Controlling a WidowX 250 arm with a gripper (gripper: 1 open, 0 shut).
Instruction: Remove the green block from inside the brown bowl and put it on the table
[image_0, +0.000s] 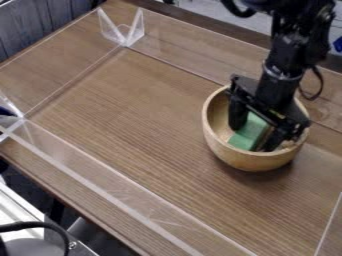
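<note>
A round light-brown wooden bowl, the brown bowl, stands on the table at the right. The green block lies tilted inside it, partly hidden by the gripper. My black gripper points straight down into the bowl, its jaws open, one finger on each side of the block. Whether the fingers touch the block I cannot tell.
Low clear acrylic walls border the tabletop, with a corner bracket at the far left. The black arm rises over the bowl at the upper right. Bare wood-grain surface spreads left of the bowl.
</note>
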